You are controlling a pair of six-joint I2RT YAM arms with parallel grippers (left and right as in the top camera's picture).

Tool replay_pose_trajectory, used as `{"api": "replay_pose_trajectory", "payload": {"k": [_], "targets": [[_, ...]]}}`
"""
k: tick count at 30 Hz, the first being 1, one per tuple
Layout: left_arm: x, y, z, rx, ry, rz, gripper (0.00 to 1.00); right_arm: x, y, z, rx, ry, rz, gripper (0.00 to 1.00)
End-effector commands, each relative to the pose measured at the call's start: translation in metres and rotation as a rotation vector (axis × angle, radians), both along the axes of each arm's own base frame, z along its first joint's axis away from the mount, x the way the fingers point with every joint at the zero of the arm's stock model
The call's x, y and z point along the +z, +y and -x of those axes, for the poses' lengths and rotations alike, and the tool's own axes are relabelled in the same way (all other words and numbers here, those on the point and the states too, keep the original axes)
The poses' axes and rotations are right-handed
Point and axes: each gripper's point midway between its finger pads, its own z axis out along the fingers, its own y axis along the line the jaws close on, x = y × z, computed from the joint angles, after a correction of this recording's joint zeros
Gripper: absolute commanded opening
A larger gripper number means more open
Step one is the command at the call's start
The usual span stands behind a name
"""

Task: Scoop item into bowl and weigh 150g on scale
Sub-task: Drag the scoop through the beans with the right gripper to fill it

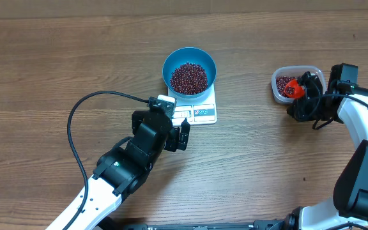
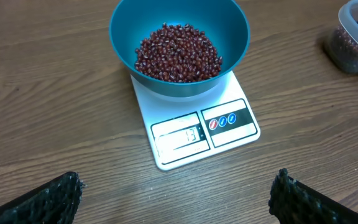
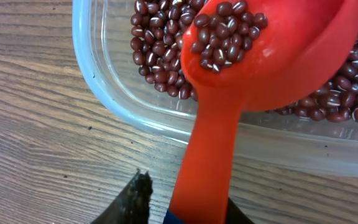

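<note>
Two pairs of jaws to judge. Cannot call the right jaws clamped or loosened: handle of the red scoop (image 3: pixel 204 155) between them, yet a sliver of wood showing between one dark finger (image 3: pixel 138 198) and that handle. Left jaws spread wide and empty, fingertips (image 2: pixel 48 200) low at either side of the view, facing the scale (image 2: pixel 194 134).

Outward from the right jaws: scoop head part-filled with beans (image 3: pixel 225 31), tilted over the clear tub (image 3: pixel 104 93), itself stocked with more. Well apart across the bench (image 1: pixel 56 51), blue bowl (image 2: pixel 238 37) seated on the scale with a heap of beans inside. Display lit, reading 13.

Risks, as judgement only. With a slack grip, likely lets the scoop roll or drop, scattering beans over the tub wall onto the bench. Carrying a tilted load across the open gap probably sheds beans short of the bowl. Tipping in too much at once may overshoot the target weight. Nudging the bowl rim or pressing on the scale would skew the reading; same hazard from the left jaws, though now held well clear of the button panel.
</note>
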Motion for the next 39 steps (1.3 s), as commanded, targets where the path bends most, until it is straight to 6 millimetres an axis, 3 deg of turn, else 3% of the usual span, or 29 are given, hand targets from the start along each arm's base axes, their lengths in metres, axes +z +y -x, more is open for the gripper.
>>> {"api": "replay_pose_trajectory", "payload": {"k": [1,9,12,24,27,39], "targets": [[0.011,0.001,-0.005,0.026,-0.021,0.021,0.99,0.006,-0.001,-0.008,-0.010,-0.017,0.004,0.29],[0.011,0.001,-0.005,0.026,-0.022,0.021,0.99,0.016,-0.003,-0.014,-0.029,-0.027,0.001,0.23],[0.011,0.001,-0.006,0.027,-0.022,0.021,0.99,0.019,-0.004,-0.015,-0.049,-0.029,-0.004,0.04],[0.011,0.001,-0.005,0.026,-0.021,0.021,1.00,0.022,-0.004,-0.016,-0.049,-0.038,-0.001,0.04],[0.011,0.001,-0.005,0.026,-0.021,0.021,1.00,0.028,-0.004,-0.018,-0.050,-0.051,0.002,0.17],[0.011,0.001,-0.005,0.026,-0.021,0.021,1.00,0.052,-0.020,-0.026,-0.072,-0.065,0.084,0.16]]}}
